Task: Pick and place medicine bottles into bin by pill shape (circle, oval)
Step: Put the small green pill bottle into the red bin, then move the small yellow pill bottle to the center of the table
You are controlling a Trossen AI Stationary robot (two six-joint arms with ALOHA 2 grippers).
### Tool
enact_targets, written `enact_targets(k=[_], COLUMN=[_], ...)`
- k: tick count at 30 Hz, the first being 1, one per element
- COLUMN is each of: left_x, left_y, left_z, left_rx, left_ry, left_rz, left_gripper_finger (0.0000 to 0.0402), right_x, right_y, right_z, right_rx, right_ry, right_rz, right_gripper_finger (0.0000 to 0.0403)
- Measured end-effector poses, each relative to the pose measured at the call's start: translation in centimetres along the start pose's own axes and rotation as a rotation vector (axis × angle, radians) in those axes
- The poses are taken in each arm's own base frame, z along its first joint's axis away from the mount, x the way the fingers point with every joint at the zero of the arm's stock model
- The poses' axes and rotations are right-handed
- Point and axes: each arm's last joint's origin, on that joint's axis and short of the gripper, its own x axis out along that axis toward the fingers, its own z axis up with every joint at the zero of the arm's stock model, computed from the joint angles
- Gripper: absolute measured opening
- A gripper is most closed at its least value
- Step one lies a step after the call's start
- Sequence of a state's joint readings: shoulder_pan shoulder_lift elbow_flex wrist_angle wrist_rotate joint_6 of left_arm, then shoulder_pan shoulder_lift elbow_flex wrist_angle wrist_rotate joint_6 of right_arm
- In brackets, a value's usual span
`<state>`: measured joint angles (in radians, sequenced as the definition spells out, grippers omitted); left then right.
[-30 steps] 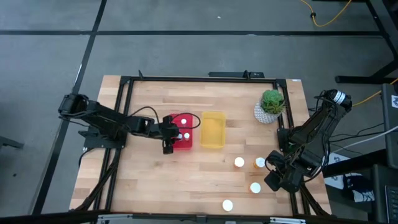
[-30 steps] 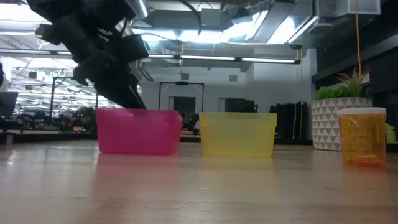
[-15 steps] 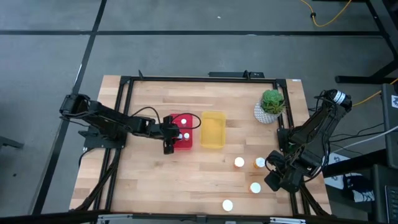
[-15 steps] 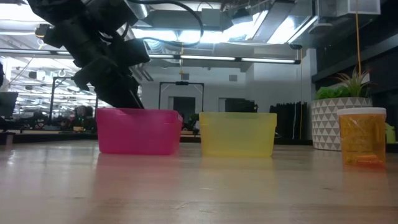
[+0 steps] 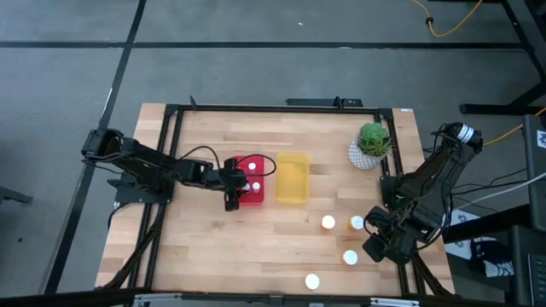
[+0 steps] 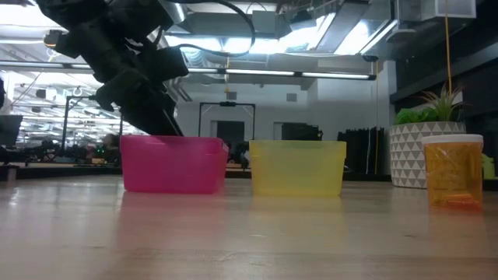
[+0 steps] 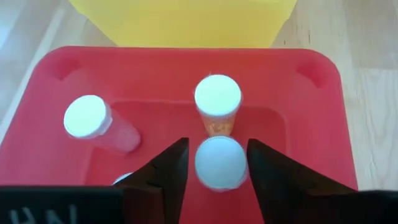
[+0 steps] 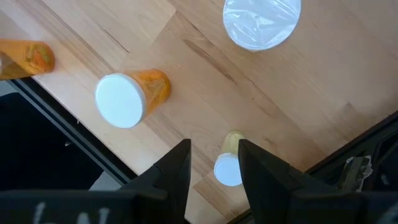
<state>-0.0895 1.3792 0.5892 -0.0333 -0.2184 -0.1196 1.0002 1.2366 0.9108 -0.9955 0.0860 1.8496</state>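
Note:
The red bin (image 5: 250, 194) and the yellow bin (image 5: 293, 177) stand side by side mid-table. My left gripper (image 7: 217, 146) reaches down into the red bin (image 7: 311, 118) with a white-capped medicine bottle (image 7: 217, 163) between its fingers. Three more bottles (image 7: 217, 96) (image 7: 87, 117) stand on the bin's floor. Several bottles (image 5: 328, 223) (image 5: 350, 257) (image 5: 312, 280) stand on the table at the near right. My right gripper (image 5: 378, 246) hangs open and empty above the near right edge, beside them. My left gripper has the bottle's white cap (image 7: 202, 163) between its two fingers, one on each side. The fingers come from above, pointing down into the red bin. The bottle is upright, cap up. Whether its base rests on the bin's floor does not show.
A potted green plant (image 5: 373, 143) stands at the far right. A black frame (image 5: 273, 108) runs round the table. In the low view an orange bottle (image 6: 454, 171) stands near on the right. The table's near left part is bare wood (image 5: 196, 247).
My left arm has hardly moved over the red bin.

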Motion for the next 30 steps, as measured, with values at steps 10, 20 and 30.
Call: enact_targets(k=[10,20,30], left_x=[-0.9,-4.8,-6.4], left_y=[-0.3,-1.4,-3.7], left_z=[2.6,8.5,9.6], left_rx=[0.076,0.115,0.116], left_ry=[-0.004,0.019,-0.022], left_rz=[0.000,0.010,-0.053], left_gripper_finger=[0.0160,0.0161,0.0161], right_x=[0.0,0.0,-2.6], right_y=[0.0,-0.1,1.0], right_z=[0.0,-0.2,-2.0], right_rx=[-0.002,-0.043,0.064], right_ry=[0.008,0.073,0.140], right_rz=[-0.002,-0.019,0.051], right_gripper_finger=[0.0135,0.0135,0.0135])
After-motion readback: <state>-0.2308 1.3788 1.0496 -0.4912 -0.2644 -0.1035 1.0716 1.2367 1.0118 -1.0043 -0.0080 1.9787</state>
